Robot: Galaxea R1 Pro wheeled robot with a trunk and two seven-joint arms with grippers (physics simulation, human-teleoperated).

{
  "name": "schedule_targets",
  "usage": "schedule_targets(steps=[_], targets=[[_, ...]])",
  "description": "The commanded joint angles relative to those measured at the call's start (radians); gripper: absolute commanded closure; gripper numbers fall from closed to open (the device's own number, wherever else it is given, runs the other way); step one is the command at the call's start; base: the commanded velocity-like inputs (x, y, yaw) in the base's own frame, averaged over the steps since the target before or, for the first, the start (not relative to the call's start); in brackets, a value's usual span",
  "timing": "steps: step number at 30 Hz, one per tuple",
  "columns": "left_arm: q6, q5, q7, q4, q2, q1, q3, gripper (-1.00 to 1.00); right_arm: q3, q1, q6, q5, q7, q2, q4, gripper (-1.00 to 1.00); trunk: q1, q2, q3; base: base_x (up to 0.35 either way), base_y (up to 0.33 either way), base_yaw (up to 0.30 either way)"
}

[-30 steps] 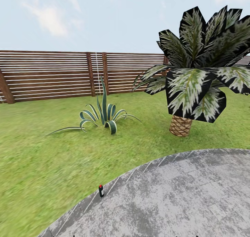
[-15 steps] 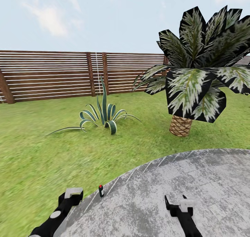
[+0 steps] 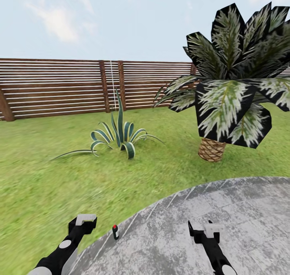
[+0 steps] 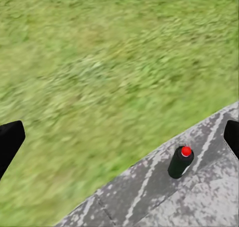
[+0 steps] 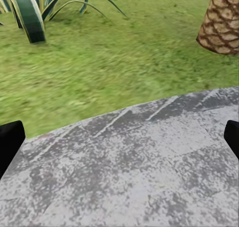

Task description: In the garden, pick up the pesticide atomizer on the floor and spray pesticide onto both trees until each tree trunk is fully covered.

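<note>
The left gripper [image 3: 82,222] hangs with jaws wide apart, holding nothing. Just to its right, near but not touching, the atomizer [image 3: 115,232] stands upright on the edge of the grey paving [image 3: 209,210], grass [image 3: 48,186] alongside. It looks light, rigid and easy to topple; I judge the black body below the red tip the best place to pinch. Farther right, the right gripper [image 3: 203,230] is also spread and holds nothing.
</note>
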Motion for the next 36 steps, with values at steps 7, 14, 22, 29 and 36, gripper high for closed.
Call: schedule_targets(steps=[7,14,22,29,36], targets=[[0.001,-0.001,-0.001,0.0,-0.005,0.0,0.002,-1.0,-0.001,0.0,0.0,0.001,0.0,0.0,0.003,-1.0,0.0,0.0,-0.002,0.327,-0.03,-0.099],[-0.001,-0.001,0.0,0.0,-0.005,0.001,0.004,-1.0,-0.001,0.0,0.0,-0.001,0.0,0.0,0.002,-1.0,0.0,0.0,-0.006,0.222,-0.164,-0.225],[-0.002,-0.003,-0.01,-0.001,-0.004,0.001,0.0,-1.0,-0.001,0.0,0.0,-0.001,-0.001,0.0,0.001,-1.0,0.019,-0.035,-0.027,0.005,-0.004,-0.005],[-0.001,-0.004,-0.01,-0.001,-0.004,0.001,-0.001,-1.0,-0.001,0.0,0.0,-0.001,-0.003,0.001,0.0,-1.0,0.046,-0.084,-0.06,0.0,0.0,0.0],[-0.001,-0.004,-0.011,-0.001,-0.003,0.001,-0.001,-1.0,-0.001,0.0,0.0,-0.001,-0.003,0.001,0.001,-1.0,0.073,-0.133,-0.093,0.0,0.0,0.0]])
